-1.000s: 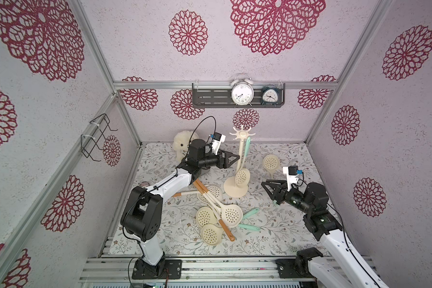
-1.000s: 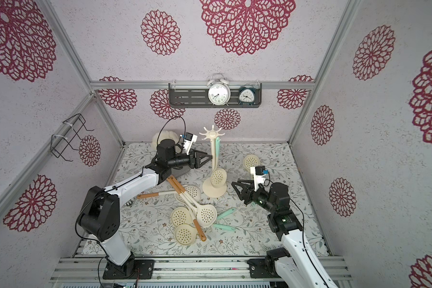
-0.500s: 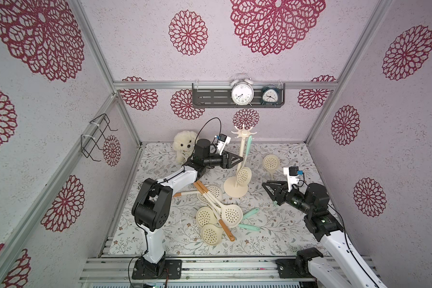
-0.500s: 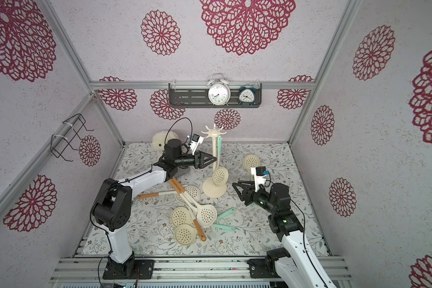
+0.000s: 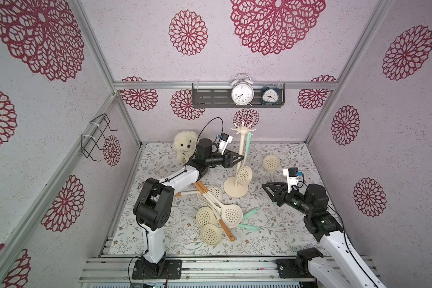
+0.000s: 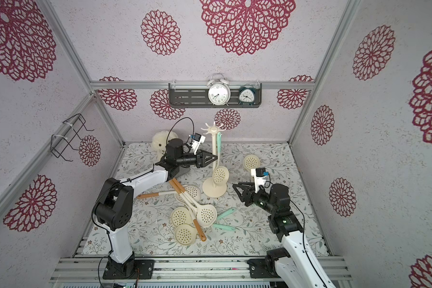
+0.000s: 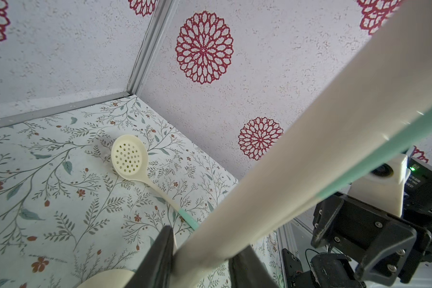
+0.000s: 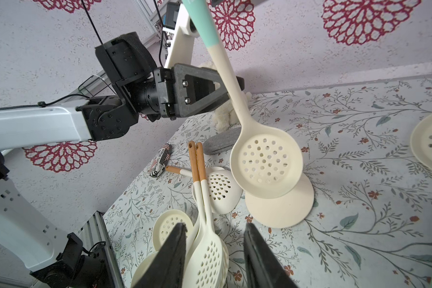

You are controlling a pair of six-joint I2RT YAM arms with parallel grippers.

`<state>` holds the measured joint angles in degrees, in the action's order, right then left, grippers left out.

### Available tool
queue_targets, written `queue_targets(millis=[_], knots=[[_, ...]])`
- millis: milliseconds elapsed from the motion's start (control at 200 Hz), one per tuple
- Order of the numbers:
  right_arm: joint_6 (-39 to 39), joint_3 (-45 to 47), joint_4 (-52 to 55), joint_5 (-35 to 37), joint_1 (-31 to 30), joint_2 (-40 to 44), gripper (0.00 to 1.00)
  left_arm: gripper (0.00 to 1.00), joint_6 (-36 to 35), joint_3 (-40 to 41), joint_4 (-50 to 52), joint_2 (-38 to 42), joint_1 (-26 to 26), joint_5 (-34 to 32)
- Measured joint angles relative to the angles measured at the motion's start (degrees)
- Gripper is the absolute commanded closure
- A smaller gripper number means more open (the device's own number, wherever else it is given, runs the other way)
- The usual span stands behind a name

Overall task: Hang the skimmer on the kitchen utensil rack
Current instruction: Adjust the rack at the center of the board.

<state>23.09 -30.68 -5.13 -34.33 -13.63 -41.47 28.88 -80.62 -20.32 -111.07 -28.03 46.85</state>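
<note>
The skimmer (image 5: 244, 174) with the mint handle hangs from a top hook of the kitchen utensil rack (image 5: 231, 192), its bowl low near the base. The left gripper (image 5: 238, 160) pinches the rack's pole. The right gripper (image 5: 267, 191) hovers nearby, fingers spread, holding nothing.

Rack pole (image 7: 297, 162) blurred (top cut off)

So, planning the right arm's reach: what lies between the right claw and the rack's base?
Only bare mat separates right claw from rack base, in both top views.
</note>
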Motion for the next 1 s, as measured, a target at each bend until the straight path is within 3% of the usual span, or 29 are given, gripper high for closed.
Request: queue_targets(millis=[205, 345, 550, 766, 881, 1001], knots=[[0.04, 1.14, 0.07, 0.07, 0.07, 0.94, 0.60, 0.76, -3.10, -1.07, 2.99, 0.37, -0.94, -3.85], [0.07, 2.62, 0.28, 1.81, 0.13, 2.78, 0.50, 0.84, -6.51, -2.36, 8.94, 2.03, -2.29, -10.78], [0.92, 5.27, 1.53, 9.14, 0.35, 7.21, 0.39, 0.91, -11.19, -4.59, 18.27, 4.96, -6.43, -29.46], [2.03, 6.36, 5.11, 16.44, 0.68, 9.11, 0.37, 0.94, -12.87, -7.15, 22.51, 5.31, -10.10, -49.57], [3.54, 6.34, 7.15, 19.56, 1.57, 8.35, 0.37, 0.93, -13.05, -8.66, 25.05, 4.98, -10.95, -58.40], [3.43, 5.01, 10.29, 22.25, 2.82, 4.66, 0.38, 0.78, -14.58, -10.21, 26.05, 3.30, -11.63, -63.98]])
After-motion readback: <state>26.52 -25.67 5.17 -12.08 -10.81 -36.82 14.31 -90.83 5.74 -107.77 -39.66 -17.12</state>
